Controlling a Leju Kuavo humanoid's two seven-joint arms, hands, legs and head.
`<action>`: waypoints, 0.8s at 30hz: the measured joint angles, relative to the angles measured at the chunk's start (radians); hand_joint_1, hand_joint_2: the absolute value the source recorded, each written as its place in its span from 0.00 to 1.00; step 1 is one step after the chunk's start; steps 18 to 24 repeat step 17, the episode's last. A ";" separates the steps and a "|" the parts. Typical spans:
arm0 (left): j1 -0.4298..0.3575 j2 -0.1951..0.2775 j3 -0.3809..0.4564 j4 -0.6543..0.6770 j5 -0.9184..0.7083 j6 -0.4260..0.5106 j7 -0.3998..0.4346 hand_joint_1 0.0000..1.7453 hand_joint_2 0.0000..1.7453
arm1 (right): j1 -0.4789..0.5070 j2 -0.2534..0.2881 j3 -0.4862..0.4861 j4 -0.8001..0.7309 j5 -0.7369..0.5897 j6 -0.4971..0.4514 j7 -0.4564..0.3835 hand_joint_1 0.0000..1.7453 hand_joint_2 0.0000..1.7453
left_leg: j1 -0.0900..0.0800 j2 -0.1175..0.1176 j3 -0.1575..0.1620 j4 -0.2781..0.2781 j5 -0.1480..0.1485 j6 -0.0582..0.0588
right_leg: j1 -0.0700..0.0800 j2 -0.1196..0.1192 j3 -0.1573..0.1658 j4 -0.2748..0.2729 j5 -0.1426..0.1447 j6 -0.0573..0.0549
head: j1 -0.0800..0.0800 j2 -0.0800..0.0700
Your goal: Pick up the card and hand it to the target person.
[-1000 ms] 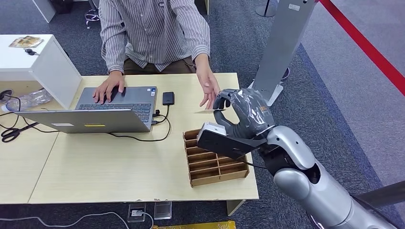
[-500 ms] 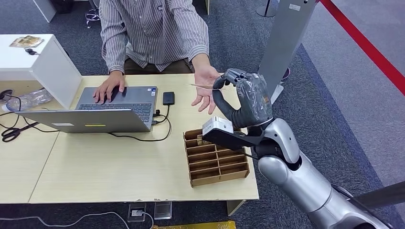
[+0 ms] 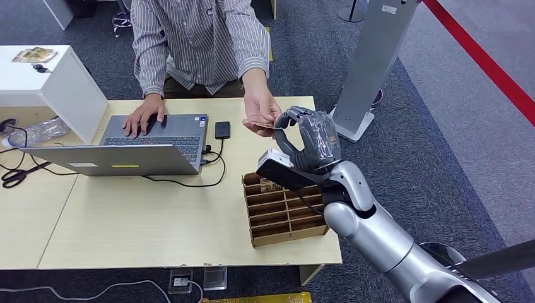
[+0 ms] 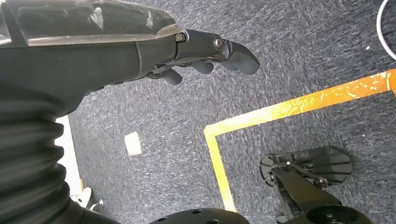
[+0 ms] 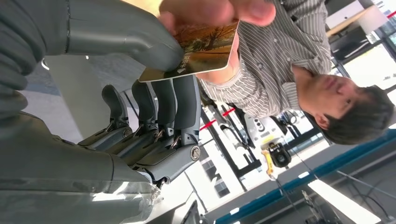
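Meeting person's hand (image 3: 260, 112) now — card (image 5: 205, 49) pinched

No text, label, brand or number is legible on anything.

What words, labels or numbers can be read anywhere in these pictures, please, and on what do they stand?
None reads clearly.
Card, pinched by the right hand and taken by the person's hand: small white print, blurred.
Laptop: yellow sticker and white label on the lid, too small.
Grey pillar: white label, too small.
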 joint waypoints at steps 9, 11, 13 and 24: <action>0.000 0.000 -0.007 0.000 0.008 -0.021 -0.007 0.00 0.00 | -0.006 0.014 0.025 0.055 -0.028 -0.026 0.009 0.00 1.00 | 0.000 0.000 0.000 0.000 0.000 0.000 | 0.000 0.000 0.000 0.000 0.000 0.000 | 0.001 0.000; 0.000 0.000 -0.007 0.000 0.015 -0.018 -0.003 0.00 0.00 | -0.006 0.014 0.026 0.055 -0.053 -0.036 0.010 0.00 1.00 | 0.000 0.000 0.000 0.000 0.000 0.000 | 0.000 0.000 0.000 0.000 0.000 0.000 | 0.001 0.000; 0.001 0.000 -0.007 0.000 0.021 -0.015 0.001 0.00 0.00 | -0.003 0.014 0.025 0.049 -0.091 -0.047 0.005 0.00 1.00 | 0.000 0.000 0.000 0.000 0.000 0.000 | 0.000 0.000 0.000 0.000 0.000 0.000 | 0.001 0.000; 0.002 0.000 -0.007 0.000 0.034 -0.004 0.007 0.00 0.00 | 0.020 0.009 0.022 0.013 -0.196 -0.056 -0.017 0.00 1.00 | 0.000 0.000 0.000 0.000 0.000 0.000 | 0.000 0.000 -0.001 0.000 0.000 0.000 | 0.000 0.000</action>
